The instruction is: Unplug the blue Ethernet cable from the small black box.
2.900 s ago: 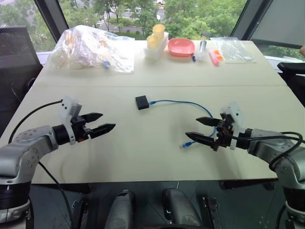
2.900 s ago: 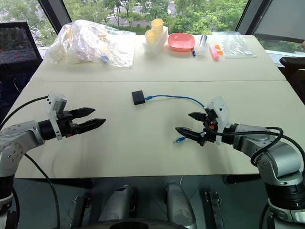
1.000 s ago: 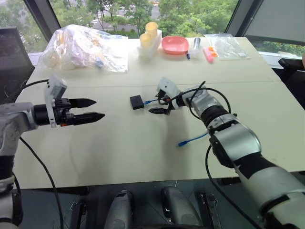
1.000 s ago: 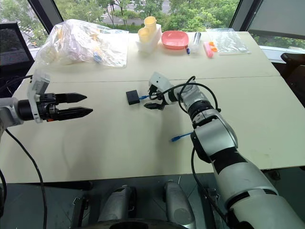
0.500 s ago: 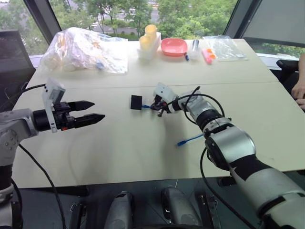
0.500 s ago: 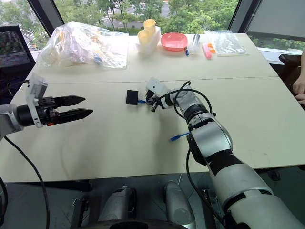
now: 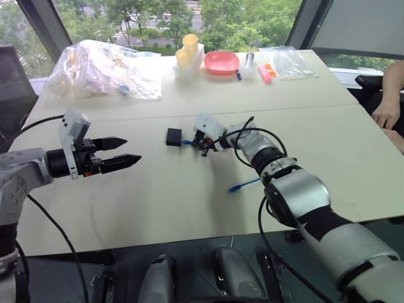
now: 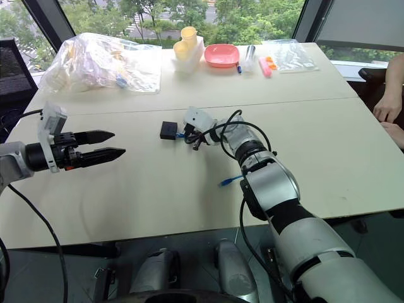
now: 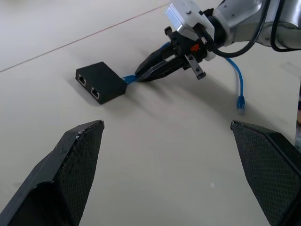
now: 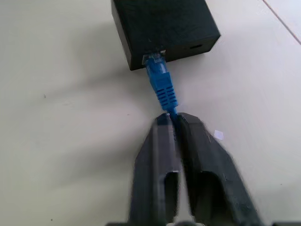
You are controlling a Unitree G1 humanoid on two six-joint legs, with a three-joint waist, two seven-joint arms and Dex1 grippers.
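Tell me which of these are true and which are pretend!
1. The blue Ethernet cable is plugged into the small black box. True.
2. The right gripper pinches the cable just behind its plug. True.
3. The left gripper holds the box. False: it hangs open, off to the side.
4. The pink bowl sits next to the box. False: it is at the table's far end.

The small black box (image 10: 162,26) lies flat on the bench, the blue Ethernet cable (image 10: 161,84) plugged into its side; the cable's free plug (image 7: 233,188) rests well apart.
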